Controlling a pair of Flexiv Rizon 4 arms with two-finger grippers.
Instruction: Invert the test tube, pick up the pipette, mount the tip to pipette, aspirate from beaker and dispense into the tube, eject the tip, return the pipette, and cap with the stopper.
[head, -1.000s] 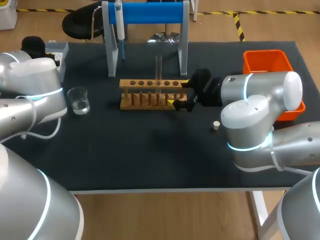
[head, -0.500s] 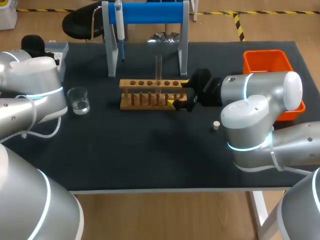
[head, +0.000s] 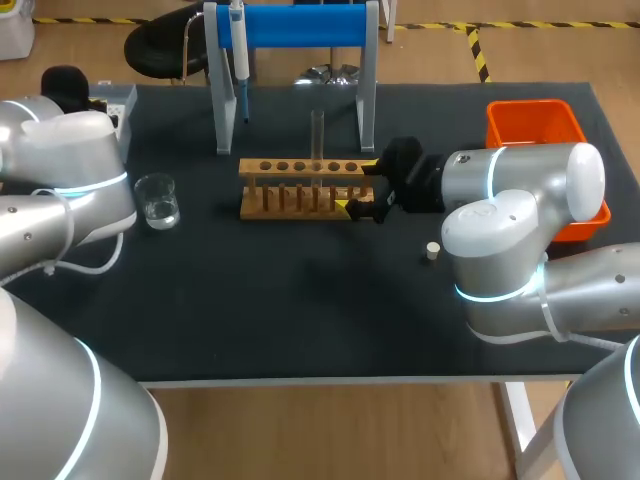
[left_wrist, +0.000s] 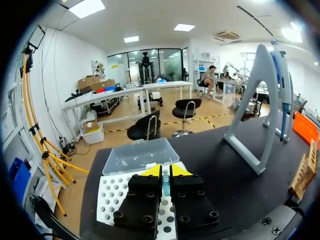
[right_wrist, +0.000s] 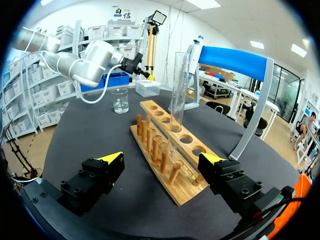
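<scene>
Standing upright in the brown wooden tube rack (head: 300, 190), the clear glass test tube (right_wrist: 178, 95) faces the spread right pincer (right_wrist: 165, 165); the left pincer (left_wrist: 165, 172) is pressed together above a white perforated tip tray (left_wrist: 115, 197).

Clear test tube (head: 317, 135) stands upright in the wooden rack (head: 300, 168). Pipette (head: 238, 45) hangs on the blue stand (head: 300, 25). Glass beaker (head: 157, 200) holds clear liquid. White stopper (head: 433, 251) lies apart, right of the rack.

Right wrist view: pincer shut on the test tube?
No: the right pincer is wide open; the test tube stands upright in the rack ahead.
</scene>
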